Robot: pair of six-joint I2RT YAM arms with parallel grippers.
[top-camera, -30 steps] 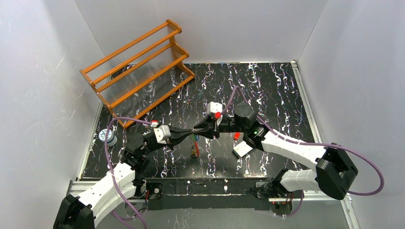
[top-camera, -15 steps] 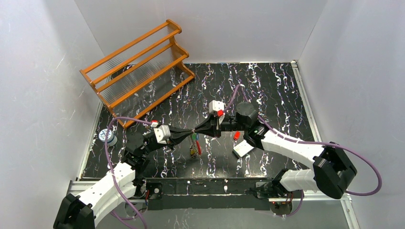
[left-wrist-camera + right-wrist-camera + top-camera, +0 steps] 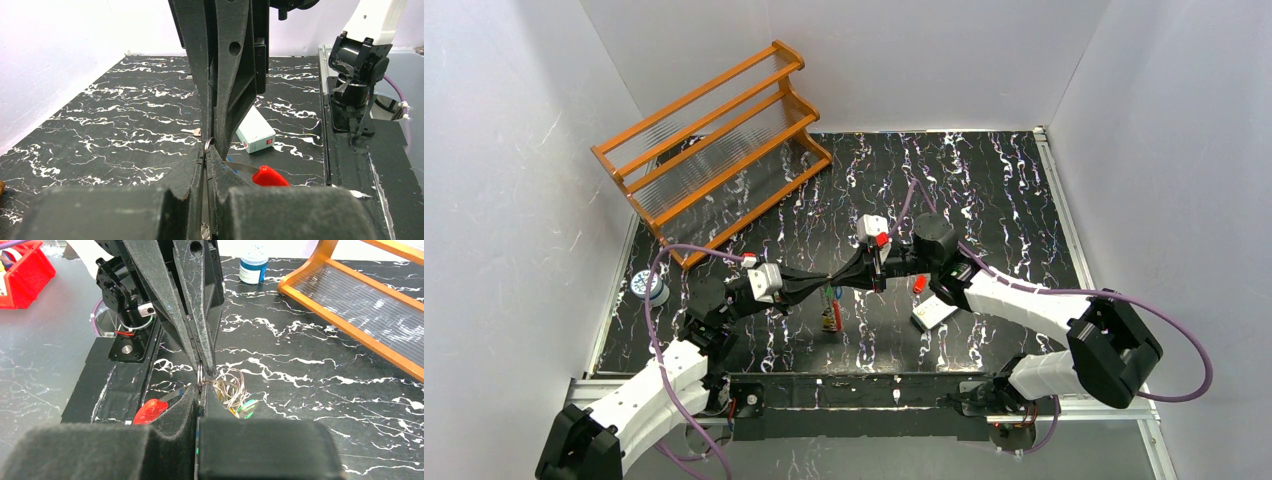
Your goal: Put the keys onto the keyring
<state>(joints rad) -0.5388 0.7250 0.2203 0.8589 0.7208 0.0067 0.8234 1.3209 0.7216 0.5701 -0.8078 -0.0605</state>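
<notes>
The table (image 3: 984, 180) has a black top veined with white. An orange wooden rack (image 3: 714, 150) stands on its far left part, and a small blue-capped jar (image 3: 649, 287) stands near the left edge. Toward the near right lies a white box (image 3: 932, 313), with a small red key (image 3: 919, 284) just beside it.

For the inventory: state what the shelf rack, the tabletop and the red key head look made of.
Shelf rack: apparently wood, glossy orange-brown varnish; ribbed clear shelves, probably plastic.
Tabletop: black with white marble veining, slight sheen; likely a printed sheet.
Red key head: smooth, shiny, probably plastic.
</notes>
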